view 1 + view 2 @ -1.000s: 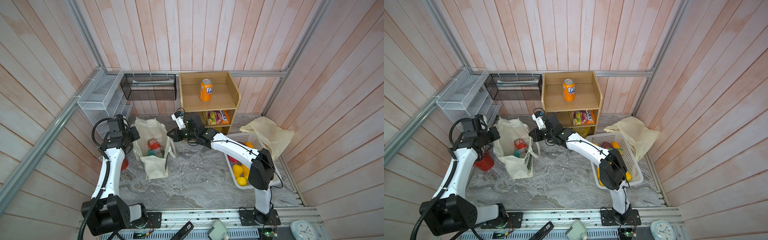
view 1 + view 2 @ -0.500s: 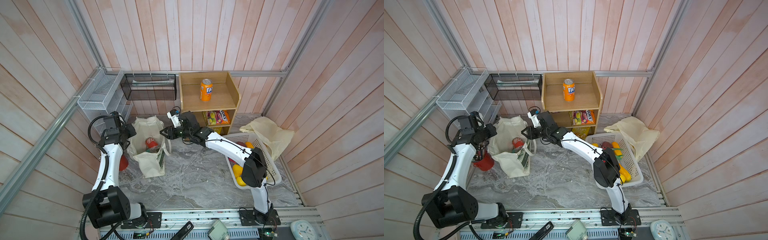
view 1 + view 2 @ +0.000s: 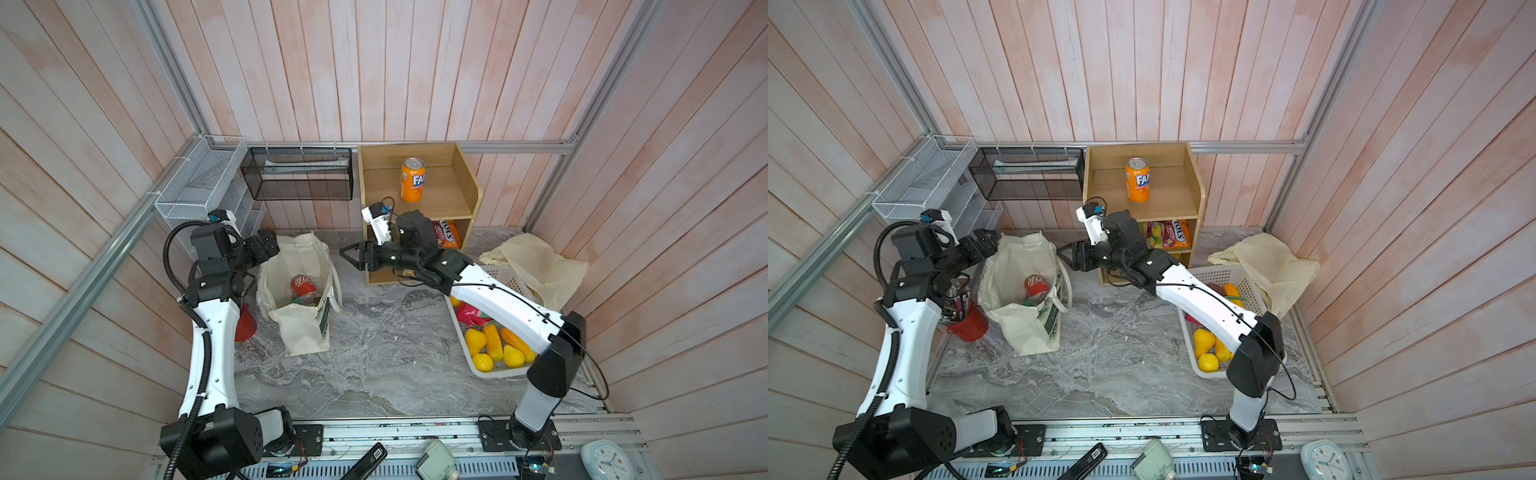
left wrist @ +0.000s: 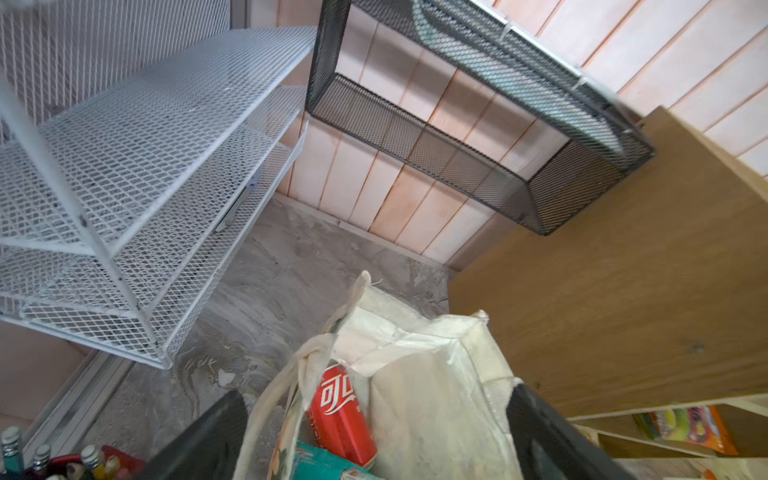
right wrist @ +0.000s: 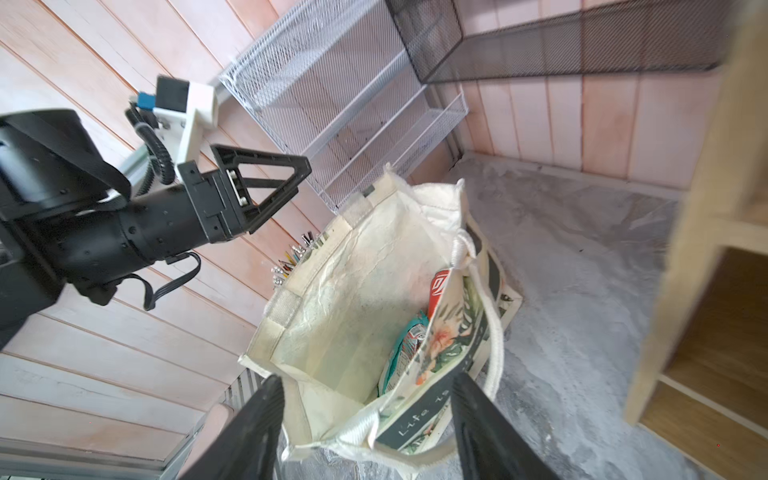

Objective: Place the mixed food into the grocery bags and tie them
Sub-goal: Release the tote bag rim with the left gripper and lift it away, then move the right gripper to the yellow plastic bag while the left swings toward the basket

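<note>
The cream tote (image 3: 297,332) (image 3: 1025,328) stands open at the left of the floor. In it lie the red cola can (image 3: 301,286) (image 3: 1036,286) (image 4: 340,419) and the teal snack packet (image 4: 328,461) (image 5: 405,345). My left gripper (image 3: 270,245) (image 4: 376,395) hangs open over the tote's left rim. My right gripper (image 3: 353,257) (image 5: 368,380) is open just right of the tote, with a loose strap handle (image 5: 494,332) below its jaws. The pale-yellow plastic bag (image 3: 536,266) (image 3: 1271,266) lies crumpled at the right. Yellow and orange toy fruits (image 3: 494,345) (image 3: 1208,349) sit in the white basket (image 3: 490,372).
A wooden shelf unit (image 3: 440,195) behind my right gripper holds an orange Fanta can (image 3: 412,179) and a candy packet (image 3: 446,235). A black mesh basket (image 3: 299,174) and a white mesh rack (image 3: 199,183) hang on the wall. A red cup (image 3: 969,322) of pens stands left of the tote.
Both grippers have gone from shut to open and let go of the tote's rim. My right gripper has risen. The tote stays standing with its mouth open.
</note>
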You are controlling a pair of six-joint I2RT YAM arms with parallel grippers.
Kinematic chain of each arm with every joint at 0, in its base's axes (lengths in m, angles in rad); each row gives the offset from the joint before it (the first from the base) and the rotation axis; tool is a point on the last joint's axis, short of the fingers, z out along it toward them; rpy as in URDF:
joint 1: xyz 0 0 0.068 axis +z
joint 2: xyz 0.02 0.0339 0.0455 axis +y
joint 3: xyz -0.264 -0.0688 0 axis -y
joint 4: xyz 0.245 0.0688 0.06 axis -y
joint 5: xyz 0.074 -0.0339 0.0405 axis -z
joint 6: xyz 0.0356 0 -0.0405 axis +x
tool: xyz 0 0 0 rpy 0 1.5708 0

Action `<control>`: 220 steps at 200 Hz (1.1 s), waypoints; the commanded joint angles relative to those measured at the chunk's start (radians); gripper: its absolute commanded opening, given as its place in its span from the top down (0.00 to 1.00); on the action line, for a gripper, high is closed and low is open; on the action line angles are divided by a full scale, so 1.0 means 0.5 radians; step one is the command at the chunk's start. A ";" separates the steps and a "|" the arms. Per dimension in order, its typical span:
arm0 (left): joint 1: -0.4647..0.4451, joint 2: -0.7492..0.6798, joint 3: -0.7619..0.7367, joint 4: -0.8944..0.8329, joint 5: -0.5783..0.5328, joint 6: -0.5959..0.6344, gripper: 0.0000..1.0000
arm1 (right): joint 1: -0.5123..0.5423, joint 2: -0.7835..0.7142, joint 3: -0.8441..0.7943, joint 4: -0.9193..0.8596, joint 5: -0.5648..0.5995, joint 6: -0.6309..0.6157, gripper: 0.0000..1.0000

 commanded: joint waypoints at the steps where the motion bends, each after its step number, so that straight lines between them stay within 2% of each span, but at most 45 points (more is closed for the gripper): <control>1: -0.009 -0.098 0.058 -0.029 0.174 -0.068 0.00 | -0.110 -0.258 -0.237 0.010 0.074 -0.020 0.35; 34: -0.145 -0.226 0.035 -0.084 0.187 -0.092 0.00 | -0.422 -0.737 -0.727 -0.016 0.121 0.010 0.35; 61: -0.332 -0.369 -0.037 -0.074 0.144 -0.147 0.00 | -0.900 -1.064 -1.084 -0.073 0.038 0.081 0.35; 90: -0.602 -0.497 -0.138 -0.014 0.041 -0.241 0.00 | -1.401 -1.244 -1.262 -0.203 0.038 0.073 0.33; 127: -1.102 -0.516 -0.239 0.081 -0.188 -0.306 0.00 | -1.973 -1.316 -1.418 -0.197 -0.020 0.158 0.28; 145: -1.328 -0.487 -0.259 0.123 -0.323 -0.305 0.00 | -2.176 -1.315 -1.474 -0.202 0.054 0.180 0.26; 177: -1.619 -0.458 -0.303 0.229 -0.512 -0.311 0.00 | -2.569 -1.304 -1.620 -0.132 0.047 0.263 0.24; 195: -1.762 -0.439 -0.341 0.302 -0.578 -0.326 0.00 | -2.708 -1.257 -1.659 -0.120 0.105 0.279 0.21; 220: -1.940 -0.359 -0.368 0.367 -0.598 -0.317 0.00 | -2.773 -1.160 -1.695 -0.055 0.207 0.308 0.18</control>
